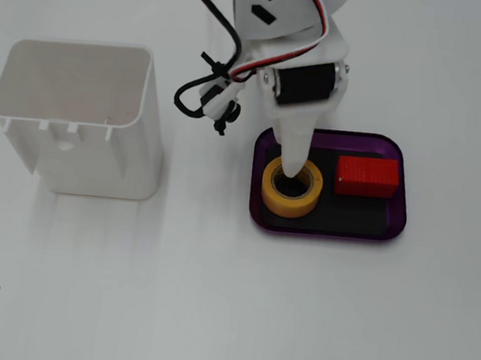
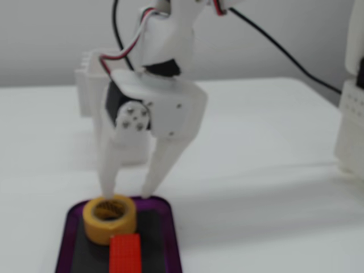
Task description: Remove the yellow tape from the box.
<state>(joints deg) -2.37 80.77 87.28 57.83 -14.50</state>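
red block (image 1: 367, 176) lying flat | tall white open-topped container (image 1: 74, 118) upright, well apart at left | white bench (image 1: 210, 298)

A bare white table (image 1: 208, 315) and a plain grey wall (image 2: 273, 23) are suggesting a hobby robotics bench, perhaps a lab; loose servo wiring (image 1: 206, 98) is hanging off the arm.
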